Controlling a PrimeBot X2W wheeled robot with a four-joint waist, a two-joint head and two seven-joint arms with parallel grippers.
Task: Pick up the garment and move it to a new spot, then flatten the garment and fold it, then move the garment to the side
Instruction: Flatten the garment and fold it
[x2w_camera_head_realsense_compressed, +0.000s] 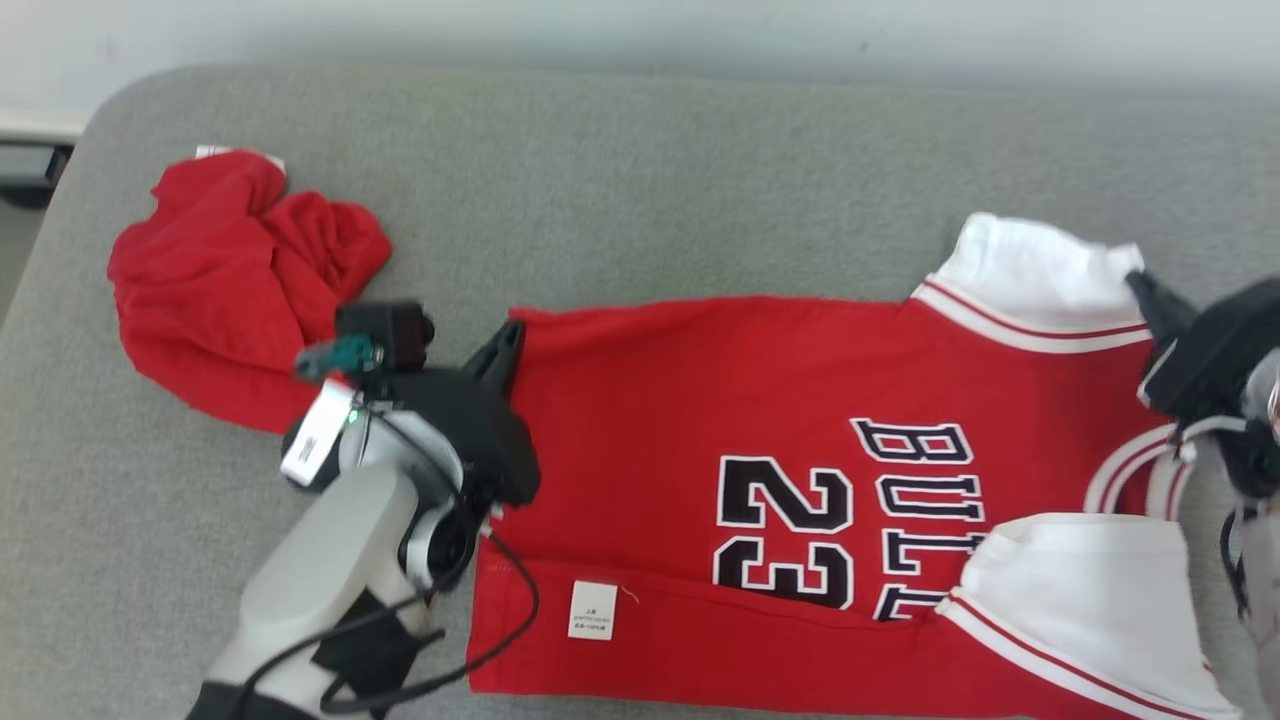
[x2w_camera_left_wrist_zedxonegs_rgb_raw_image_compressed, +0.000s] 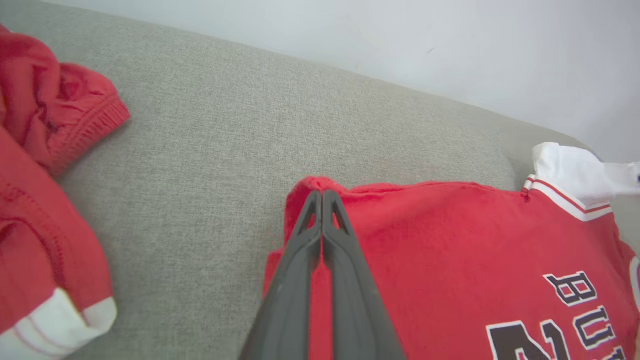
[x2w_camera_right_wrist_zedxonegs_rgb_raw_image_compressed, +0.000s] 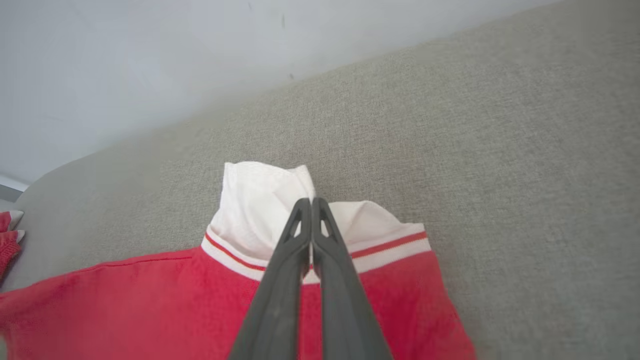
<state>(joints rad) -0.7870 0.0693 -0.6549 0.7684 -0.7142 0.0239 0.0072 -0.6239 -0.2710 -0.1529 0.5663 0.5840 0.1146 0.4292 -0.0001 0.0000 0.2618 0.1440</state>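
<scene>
- Across the grey cushion (x2w_camera_head_realsense_compressed: 650, 180), centre to 3 o'clock, lies the red jersey (x2w_camera_head_realsense_compressed: 700, 400), light and limp.
- Good holds, I judge: left hand (x2w_camera_left_wrist_zedxonegs_rgb_raw_image_compressed: 321, 192) clamped on its 9 o'clock hem corner, right hand (x2w_camera_right_wrist_zedxonegs_rgb_raw_image_compressed: 311, 201) on the 2 o'clock sleeve (x2w_camera_head_realsense_compressed: 1030, 265).

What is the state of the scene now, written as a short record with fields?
surface: grey surface
garment: jersey, red, number 23, spread flat, near edge folded over
left tool: shut on jersey hem corner
right tool: shut on white sleeve
other: crumpled red garment, apart, on the robot's left
</scene>
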